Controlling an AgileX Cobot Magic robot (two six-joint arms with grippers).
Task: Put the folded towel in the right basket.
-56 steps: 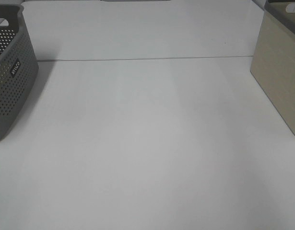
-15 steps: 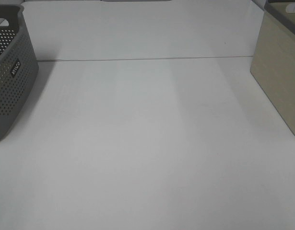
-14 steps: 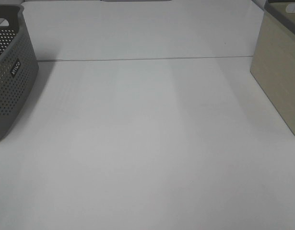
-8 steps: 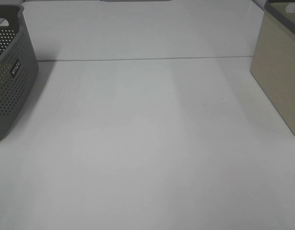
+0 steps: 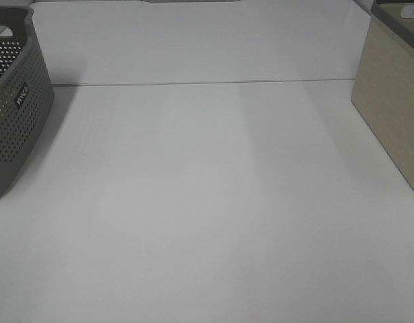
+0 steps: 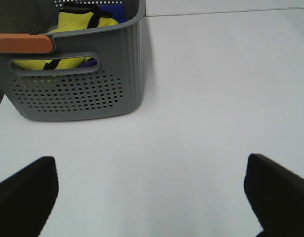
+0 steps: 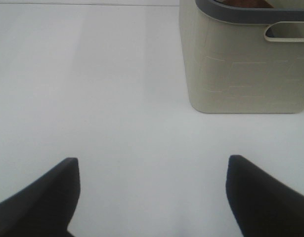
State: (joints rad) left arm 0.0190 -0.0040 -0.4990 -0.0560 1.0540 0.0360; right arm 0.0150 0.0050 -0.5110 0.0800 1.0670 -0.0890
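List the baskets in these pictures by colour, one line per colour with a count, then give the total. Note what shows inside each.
Grey perforated basket: 1, holding yellow fabric with black trim and something blue
Beige basket with a grey rim: 1, contents mostly hidden, a brown patch shows at the rim
Total: 2 baskets

Small dark label (image 5: pixel 21 95) with illegible white lettering on the grey perforated basket (image 5: pixel 11 128); no other text.
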